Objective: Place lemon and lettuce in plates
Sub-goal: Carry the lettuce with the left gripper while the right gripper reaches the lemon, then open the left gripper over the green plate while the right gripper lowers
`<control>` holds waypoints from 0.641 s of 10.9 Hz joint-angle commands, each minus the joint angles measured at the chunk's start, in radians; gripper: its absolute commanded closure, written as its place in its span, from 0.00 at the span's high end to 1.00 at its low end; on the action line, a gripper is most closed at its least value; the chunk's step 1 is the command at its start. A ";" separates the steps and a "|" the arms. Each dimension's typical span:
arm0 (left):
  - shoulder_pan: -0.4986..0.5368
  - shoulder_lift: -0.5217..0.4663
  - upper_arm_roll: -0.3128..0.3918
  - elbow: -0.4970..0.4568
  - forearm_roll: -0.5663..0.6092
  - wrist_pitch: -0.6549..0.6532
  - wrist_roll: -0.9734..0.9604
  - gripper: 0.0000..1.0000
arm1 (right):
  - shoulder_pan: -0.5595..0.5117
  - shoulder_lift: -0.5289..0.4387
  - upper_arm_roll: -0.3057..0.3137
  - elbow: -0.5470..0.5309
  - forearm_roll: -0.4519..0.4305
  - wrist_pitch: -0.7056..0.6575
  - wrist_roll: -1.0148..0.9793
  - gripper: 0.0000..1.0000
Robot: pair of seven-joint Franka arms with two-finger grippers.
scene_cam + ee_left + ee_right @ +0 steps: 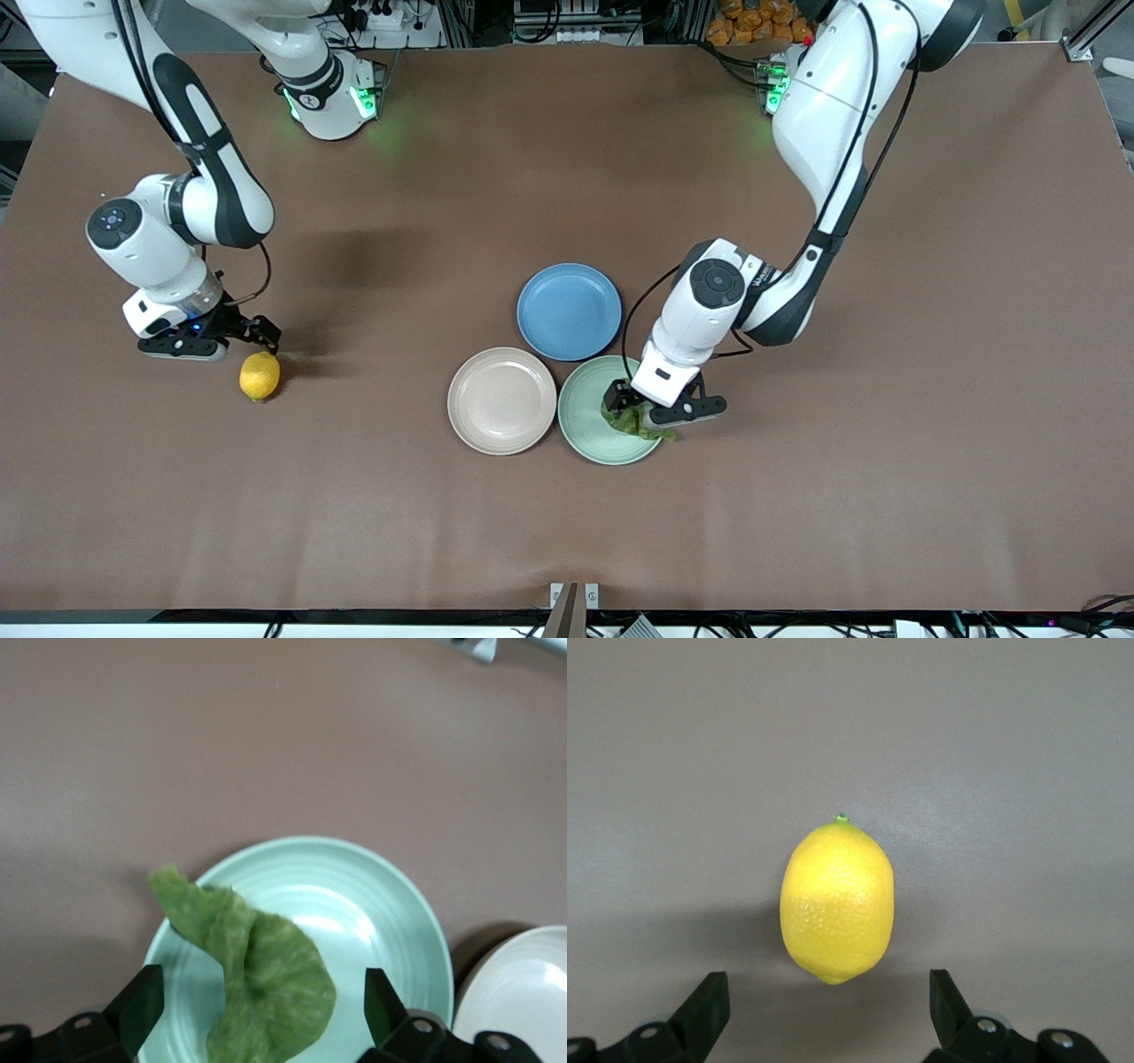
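Observation:
The lettuce (640,423) lies on the mint green plate (586,416), at its edge toward the left arm's end of the table, with its tip over the rim. My left gripper (633,406) is open just above it. In the left wrist view the lettuce (261,970) lies on the mint plate (381,904) between the spread fingers of the left gripper (261,1010). The lemon (260,376) lies on the table near the right arm's end. My right gripper (263,338) is open and empty beside it. The right wrist view shows the lemon (837,902) ahead of the right gripper (828,1010). The beige-pink plate (501,400) is empty.
A blue plate (569,311) lies empty, touching both other plates and farther from the front camera. The beige-pink plate's rim (532,992) shows in the left wrist view. The brown table cover (886,443) is bare around the plates and the lemon.

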 commanded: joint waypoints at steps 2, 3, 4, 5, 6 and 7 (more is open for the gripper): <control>0.015 -0.192 0.046 -0.015 0.010 -0.195 -0.009 1.00 | -0.020 0.056 0.009 0.013 0.002 0.053 0.014 1.00; 0.032 -0.233 0.047 -0.015 0.012 -0.253 -0.005 1.00 | -0.017 0.061 0.009 0.021 0.004 0.053 0.017 1.00; 0.051 -0.273 0.047 -0.015 0.010 -0.310 0.004 1.00 | -0.017 0.070 0.010 0.027 0.005 0.055 0.017 1.00; 0.071 -0.311 0.047 -0.015 0.012 -0.358 0.007 1.00 | -0.015 0.084 0.010 0.041 0.022 0.058 0.020 1.00; 0.096 -0.350 0.045 -0.015 0.012 -0.402 0.017 1.00 | -0.009 0.098 0.012 0.056 0.060 0.058 0.020 1.00; 0.122 -0.386 0.043 -0.015 0.010 -0.457 0.062 1.00 | 0.000 0.109 0.012 0.073 0.074 0.056 0.020 1.00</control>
